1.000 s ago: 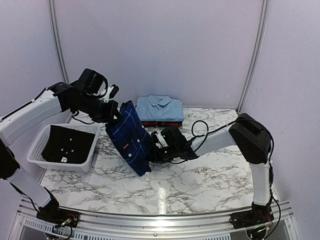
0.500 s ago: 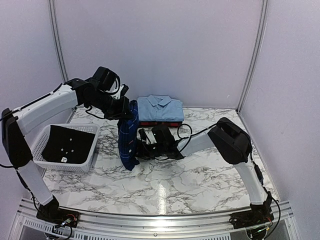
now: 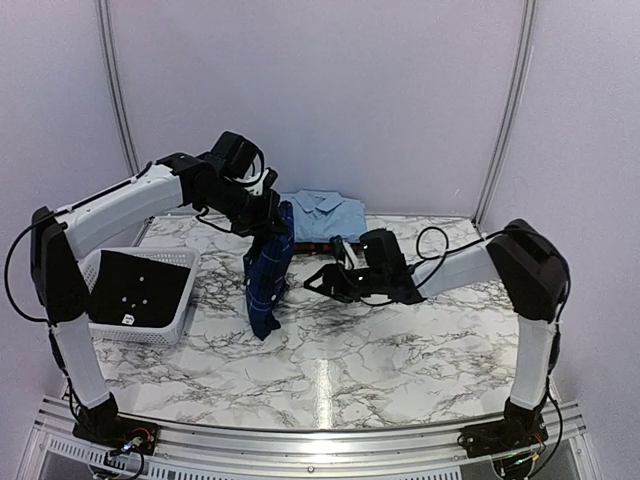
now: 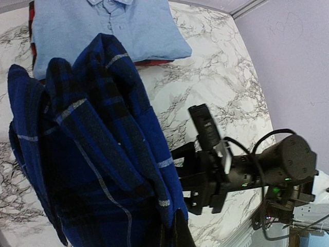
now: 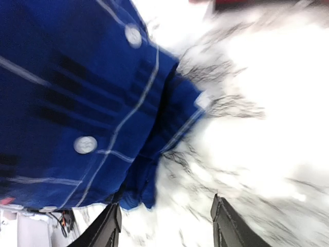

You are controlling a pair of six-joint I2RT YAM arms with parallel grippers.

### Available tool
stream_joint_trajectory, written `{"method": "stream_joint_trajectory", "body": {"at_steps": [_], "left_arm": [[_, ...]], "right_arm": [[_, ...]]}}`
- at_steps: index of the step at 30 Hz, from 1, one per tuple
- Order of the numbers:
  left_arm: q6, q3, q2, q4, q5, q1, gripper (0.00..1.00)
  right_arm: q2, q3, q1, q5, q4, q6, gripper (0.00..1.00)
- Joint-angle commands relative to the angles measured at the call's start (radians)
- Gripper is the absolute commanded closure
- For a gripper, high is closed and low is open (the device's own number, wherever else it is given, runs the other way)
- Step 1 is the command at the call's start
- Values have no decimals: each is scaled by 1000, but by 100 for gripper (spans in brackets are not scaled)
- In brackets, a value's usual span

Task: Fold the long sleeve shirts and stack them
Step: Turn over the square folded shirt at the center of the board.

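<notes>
- Top view: the left tool is pressed together on the upper end of the navy plaid shirt, which hangs bunched at centre frame; I cannot tell whether its lower end touches the bench. The right tool is spread, just right of the shirt and holding nothing.
- By my reading, the step is laying the shirt down on the bench in front of the stack — the light blue shirt at upper centre. The next move calls for lowering it there and letting go.
- The right arm lies to the right of the shirt, in front of the stack. The white basket sits well apart at left.
- Left wrist view: a red plaid shirt peeks from under the light blue one.
- Right wrist view, blurred: fingers apart, nothing between them.
</notes>
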State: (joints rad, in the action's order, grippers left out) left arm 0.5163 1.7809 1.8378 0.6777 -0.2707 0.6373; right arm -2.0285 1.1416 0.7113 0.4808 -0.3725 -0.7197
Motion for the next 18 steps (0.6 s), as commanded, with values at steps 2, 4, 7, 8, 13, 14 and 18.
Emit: {"method": "stream_joint_trajectory", "body": {"at_steps": [2,4,7,8,13,14,18], "left_arm": [[40,169,159,-36,19,96,100],[71,257,256,-37,43,149,100],[136,453,454,-39,75,239,96],[150,542,532,-43,76,267,91],[232,838,762,-116,54,335,46],[226,796,734,-143,69,341,39],[153,568,535,-210,186,338,28]], "right_arm": [[287,-98,-75,-182,214,153,40],[416,-134,-113,-260,322,188,39],[598,-209,-183,-370,467,224,35],[655,-238,-204,-399,516,232,33],[858,-354,-286,-458,605,253,26],[863,-366,-286,-454,612,254,26],[813,-401,-287,-385,574,247,26]]}}
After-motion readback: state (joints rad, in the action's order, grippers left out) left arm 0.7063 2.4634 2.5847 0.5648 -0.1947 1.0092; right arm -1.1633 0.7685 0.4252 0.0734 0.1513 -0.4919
